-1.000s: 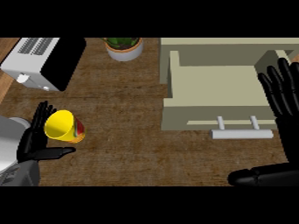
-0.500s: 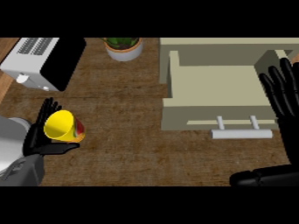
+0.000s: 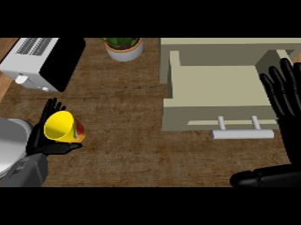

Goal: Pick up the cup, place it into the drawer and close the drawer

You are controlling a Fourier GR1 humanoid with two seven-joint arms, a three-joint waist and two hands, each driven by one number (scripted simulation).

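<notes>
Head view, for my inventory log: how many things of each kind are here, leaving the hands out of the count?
cup: 1, beside the open left hand
toaster: 1
potted plant: 1
drawer: 1, open
Total: 4

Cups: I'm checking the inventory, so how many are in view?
1. The yellow cup is at the counter's left, beside the open left hand. The open drawer shows none inside, though the right hand covers its right side.
</notes>
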